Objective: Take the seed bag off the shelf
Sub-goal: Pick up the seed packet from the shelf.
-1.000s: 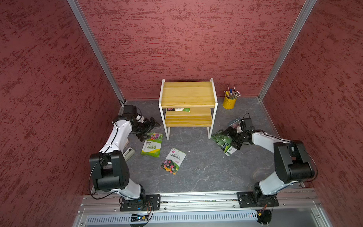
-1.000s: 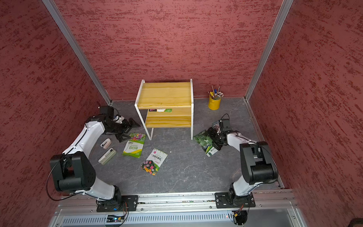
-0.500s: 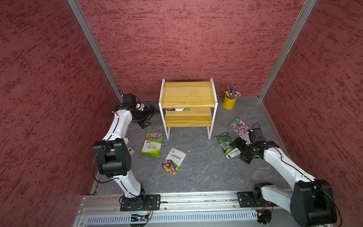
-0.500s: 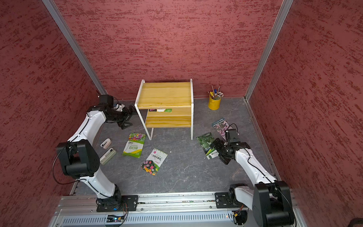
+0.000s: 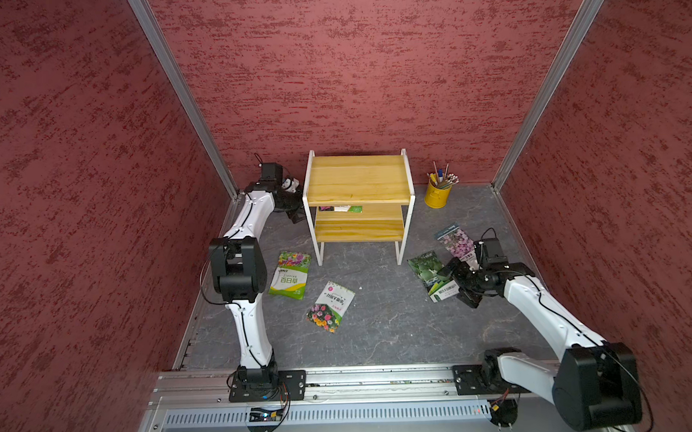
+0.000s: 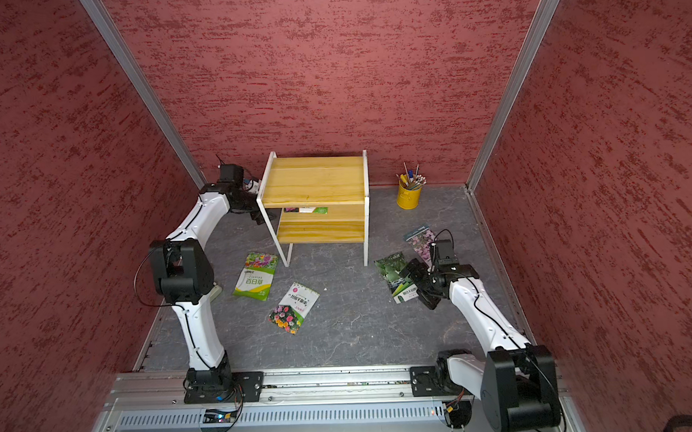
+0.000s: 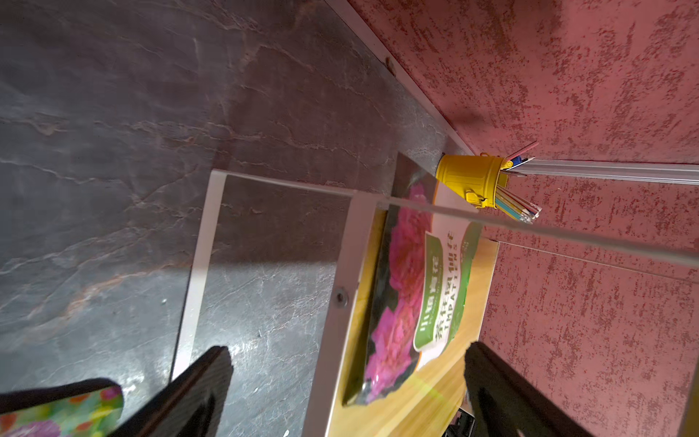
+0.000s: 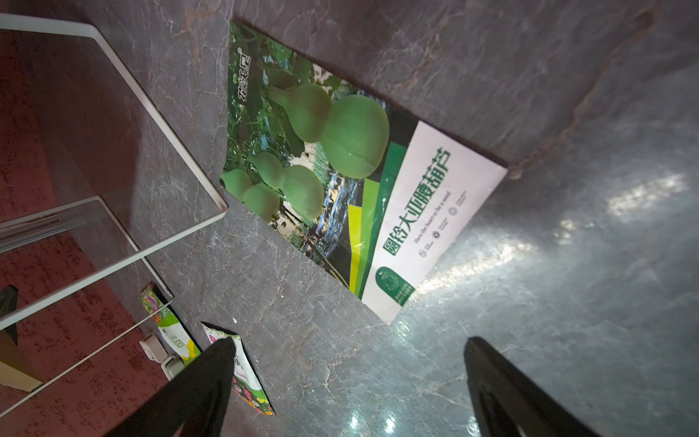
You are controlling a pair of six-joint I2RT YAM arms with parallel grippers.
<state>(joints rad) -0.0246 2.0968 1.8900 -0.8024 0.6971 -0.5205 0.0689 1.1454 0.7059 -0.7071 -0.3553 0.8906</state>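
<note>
The seed bag (image 7: 412, 280), printed with pink blooms, lies flat on the lower board of the shelf (image 5: 358, 181), beneath its top board; the left gripper (image 7: 346, 355) is at the shelf's left side, jaws spread wide and empty, short of the bag. The right gripper (image 8: 348, 348) hangs off the shelf's right front corner, over a gourd packet (image 8: 340, 170) on the floor (image 8: 567, 302); its jaws are likewise spread, gripping nothing.

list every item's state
shelf: upright, top bare
pink flower bag: flat on lower board
gourd bag: flat on floor
purple flower bag: flat on floor
green-white bag: flat on floor
mixed flower bag: flat on floor
pencil cup: upright
left tool: open, empty
right tool: open, empty
</note>
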